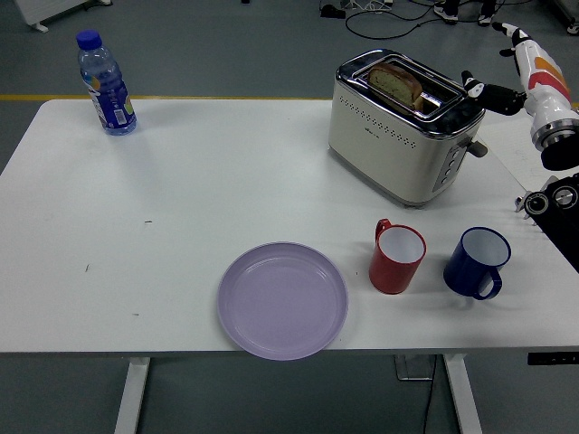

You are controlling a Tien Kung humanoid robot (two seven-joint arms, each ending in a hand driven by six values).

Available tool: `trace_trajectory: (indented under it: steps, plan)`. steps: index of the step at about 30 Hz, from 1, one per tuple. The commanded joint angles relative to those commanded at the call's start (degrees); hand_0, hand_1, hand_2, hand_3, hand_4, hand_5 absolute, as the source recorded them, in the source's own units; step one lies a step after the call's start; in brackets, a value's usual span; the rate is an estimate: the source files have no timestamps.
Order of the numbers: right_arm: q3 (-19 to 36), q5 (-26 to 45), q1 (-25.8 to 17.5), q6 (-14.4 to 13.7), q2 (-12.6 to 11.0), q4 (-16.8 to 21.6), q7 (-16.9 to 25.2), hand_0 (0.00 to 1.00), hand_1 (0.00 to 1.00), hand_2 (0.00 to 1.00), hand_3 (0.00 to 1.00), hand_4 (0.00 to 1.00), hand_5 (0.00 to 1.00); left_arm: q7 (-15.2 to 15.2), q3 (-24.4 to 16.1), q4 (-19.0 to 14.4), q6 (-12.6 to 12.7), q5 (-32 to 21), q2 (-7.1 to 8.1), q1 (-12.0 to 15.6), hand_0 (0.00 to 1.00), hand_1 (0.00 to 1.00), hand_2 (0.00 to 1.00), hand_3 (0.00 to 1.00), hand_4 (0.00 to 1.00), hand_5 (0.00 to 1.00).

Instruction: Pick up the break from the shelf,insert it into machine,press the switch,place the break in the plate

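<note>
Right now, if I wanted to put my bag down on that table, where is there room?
The widest bare stretch lies between the water bottle at the far left, the toaster and the purple plate, running to the table's left edge. The right side is crowded: red mug, blue mug, and the robot's right hand beside the toaster.

The robot's right hand (507, 68) shows beside the toaster (404, 125), on its right. The back of the hand is a white shell with an orange and red marking. The fingers (484, 90) are black with small white parts at the joints. Behind the hand there is a silver metal ring at the wrist, then a black forearm. Lower, further right of the toaster, black parts with round silver fittings are visible.
</note>
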Motion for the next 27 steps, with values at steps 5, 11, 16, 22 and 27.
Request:
trace_trajectory:
  steps: [5,11,16,22,27]
  plan:
    - [-4.3,-1.6,5.1,3.0,2.7,-1.3,-2.1,0.878,0.826,0.942,0.935,0.777,0.252,-0.1,0.2,0.0,0.1,-0.4,0.09,-0.1,0.624,0.448,0.458,0.51,0.257,0.816]
    - [-8.5,-2.4,9.9,5.7,6.7,-3.5,-4.8,0.887,0.828,0.94,0.918,0.783,0.256,-0.1,0.6,0.0,0.1,-0.9,0.22,-0.3,0.624,0.448,0.457,0.51,0.259,0.818]
    - [-11.6,-4.4,14.3,8.5,10.4,-7.9,-7.8,0.876,0.815,0.91,0.88,0.79,0.243,-0.1,0.9,0.0,0.1,-1.2,0.35,-0.4,0.624,0.447,0.456,0.51,0.26,0.819]
    - [-14.4,-7.5,19.5,11.0,14.5,-15.7,-9.7,0.855,0.799,0.869,0.863,0.79,0.237,0.0,1.2,0.0,0.2,-1.4,0.55,-0.4,0.624,0.446,0.456,0.51,0.259,0.819]
    - [-16.4,-8.8,22.8,12.0,17.9,-23.7,-10.3,0.832,0.767,0.811,0.83,0.788,0.234,0.0,1.5,0.0,0.3,-1.5,0.75,-0.4,0.624,0.444,0.453,0.511,0.26,0.822]
